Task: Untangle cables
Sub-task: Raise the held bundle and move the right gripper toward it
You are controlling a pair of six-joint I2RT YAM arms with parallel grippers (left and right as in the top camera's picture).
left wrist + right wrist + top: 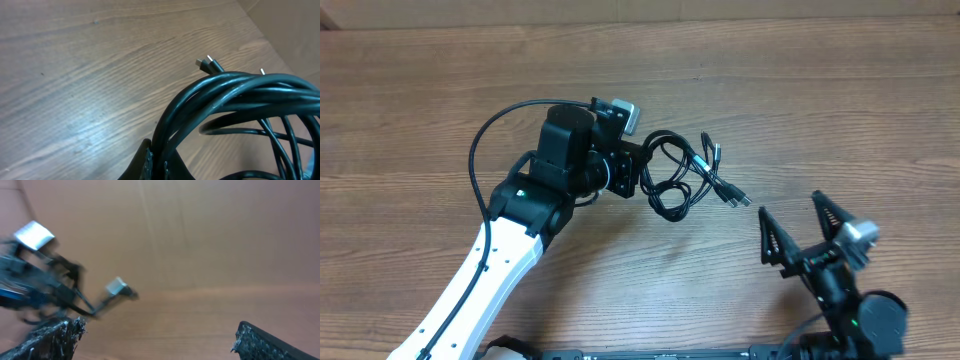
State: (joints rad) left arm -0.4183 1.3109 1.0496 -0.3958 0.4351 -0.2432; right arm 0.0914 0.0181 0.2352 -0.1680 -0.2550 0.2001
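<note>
Left arm is gripping the tangled cables point(685, 175) mid-table point(800, 90); right arm is standing off with its jaws wide.
The left arm is reaching in from the near-left edge with its wrist turning rightward. The left gripper point(642, 168) is pinching tight on the looped end of the bundle, whose plugs are trailing toward the right. The right gripper point(798, 228) is sitting well apart at the near-right, pointing away from its base, fingers point(767, 235) spreading wide around nothing.

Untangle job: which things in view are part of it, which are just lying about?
Job: tangled bundle of thin black cables, clamped by the shut left gripper; open, empty right gripper.
Just there: brown wooden table; thick black cable wired to the left arm.
</note>
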